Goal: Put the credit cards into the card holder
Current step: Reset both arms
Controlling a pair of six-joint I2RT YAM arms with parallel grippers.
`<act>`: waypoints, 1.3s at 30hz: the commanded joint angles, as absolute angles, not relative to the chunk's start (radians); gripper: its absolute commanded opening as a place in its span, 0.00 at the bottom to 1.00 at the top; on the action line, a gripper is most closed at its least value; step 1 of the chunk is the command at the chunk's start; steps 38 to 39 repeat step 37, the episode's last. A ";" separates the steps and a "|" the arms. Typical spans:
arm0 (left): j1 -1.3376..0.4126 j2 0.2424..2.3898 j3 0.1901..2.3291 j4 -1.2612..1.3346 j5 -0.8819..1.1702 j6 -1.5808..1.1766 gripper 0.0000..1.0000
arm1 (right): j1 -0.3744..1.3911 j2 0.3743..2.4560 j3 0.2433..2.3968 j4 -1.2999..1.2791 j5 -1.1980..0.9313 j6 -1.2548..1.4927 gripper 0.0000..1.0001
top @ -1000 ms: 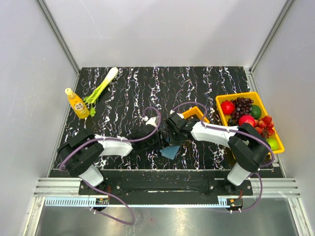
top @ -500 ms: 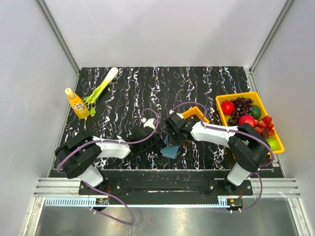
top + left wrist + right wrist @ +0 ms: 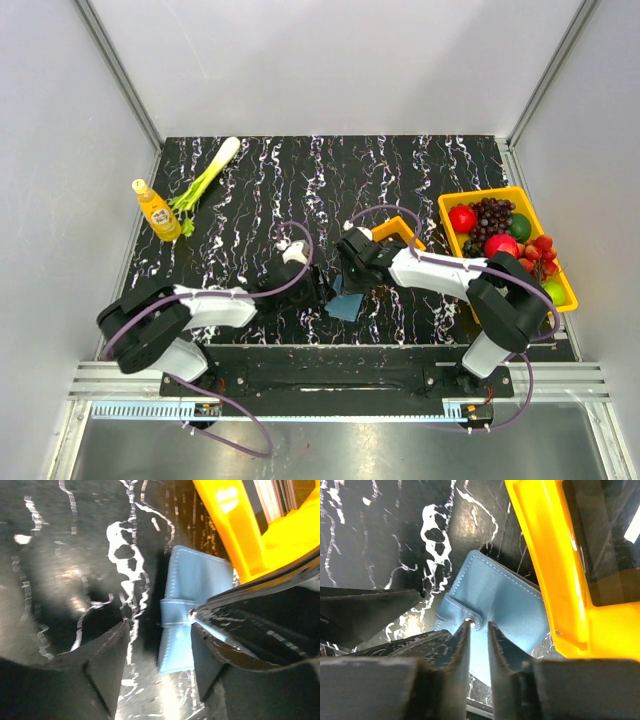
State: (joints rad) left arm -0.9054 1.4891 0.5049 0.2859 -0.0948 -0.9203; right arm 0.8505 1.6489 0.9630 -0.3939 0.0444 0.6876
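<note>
right fingers (image 3: 456, 650) over diagonal card holder (image 3: 505, 597)

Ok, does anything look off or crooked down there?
Nothing is spilled or damaged. The blue card holder lies askew on the table, with one corner hidden behind the rim of the orange tray. Its strap is fastened across it, so it is closed. The right pincer has its tips at that strap.

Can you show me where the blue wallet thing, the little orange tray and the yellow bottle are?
Flat blue stitched card holder (image 3: 505, 597): right wrist view, its outer face.
Small orange plastic tray (image 3: 232, 527): left wrist view, its side wall.
Yellow plastic bottle (image 3: 157, 212): top view, its labelled body.
</note>
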 commanded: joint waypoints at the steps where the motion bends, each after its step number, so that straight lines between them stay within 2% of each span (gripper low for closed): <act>1: -0.900 1.415 0.416 0.087 -0.236 -0.894 0.61 | 0.836 1.550 0.988 -0.319 0.104 0.632 0.31; 2: -0.902 1.387 0.413 0.084 -0.251 -0.894 0.67 | 0.828 1.528 0.991 -0.315 0.110 0.627 0.36; 4: -0.900 1.344 0.413 0.069 -0.268 -0.890 0.80 | 0.810 1.493 0.992 -0.308 0.120 0.612 0.37; 5: -0.902 1.324 0.416 0.057 -0.279 -0.885 0.82 | 0.808 1.471 0.991 -0.308 0.133 0.608 0.37; 7: -0.900 1.284 0.423 0.028 -0.313 -0.879 0.86 | 0.799 1.433 0.980 -0.308 0.155 0.601 0.51; 10: -0.896 1.217 0.448 -0.030 -0.370 -0.861 0.99 | 0.781 1.370 0.954 -0.305 0.189 0.603 0.66; 13: -0.878 1.177 0.503 -0.107 -0.416 -0.825 0.99 | 0.740 1.315 0.928 -0.307 0.218 0.601 0.86; 16: -0.813 1.163 0.558 -0.132 -0.400 -0.782 0.99 | 0.684 1.276 0.913 -0.305 0.232 0.580 0.95; 22: -0.709 1.166 0.624 -0.158 -0.383 -0.726 0.99 | 0.546 1.213 0.879 -0.304 0.184 0.558 0.99; 28: -0.703 1.166 0.670 -0.209 -0.429 -0.701 0.99 | 0.433 1.200 0.861 -0.302 0.166 0.528 0.99; 39: -0.689 1.146 0.692 -0.244 -0.489 -0.706 0.99 | 0.330 1.210 0.877 -0.296 0.212 0.499 0.99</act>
